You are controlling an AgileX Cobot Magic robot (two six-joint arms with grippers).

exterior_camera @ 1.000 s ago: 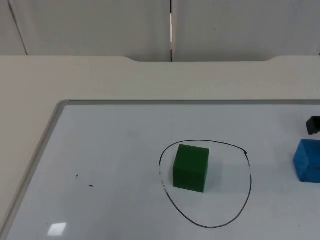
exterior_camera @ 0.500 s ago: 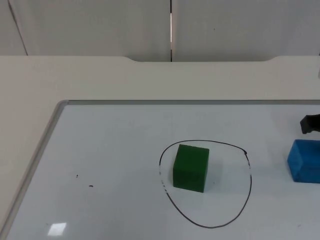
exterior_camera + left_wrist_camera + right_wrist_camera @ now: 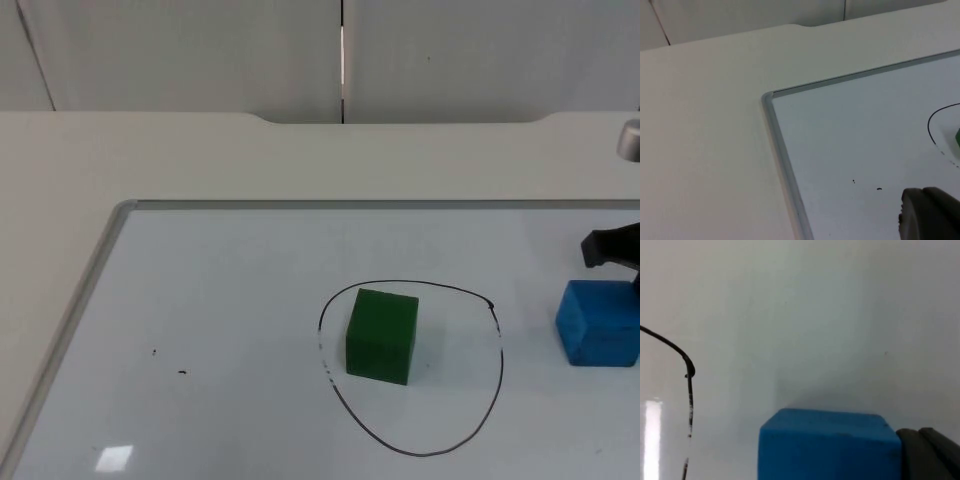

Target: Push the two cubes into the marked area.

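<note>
At the right edge of the whiteboard (image 3: 200, 300), the right gripper (image 3: 612, 248) sits low, just behind and beside the blue cube (image 3: 598, 322), and it looks like it touches the cube's far right side. Its fingers are closed, and it does not look like it is holding anything; it seems to be pushing with its side. From the gripper, the blue cube lies toward the middle of the board, and past the cube comes the black drawn ring (image 3: 497, 360). So the push should go sideways, toward the board's middle. The blue cube is outside the ring, near its right side but not touching the line. The green cube (image 3: 381, 335) is already inside the ring, on its left part. The left gripper (image 3: 930, 215) waits near the board's left edge, far from both cubes, so the right arm is the nearer one. I count two cubes, one ring and two grippers
</note>
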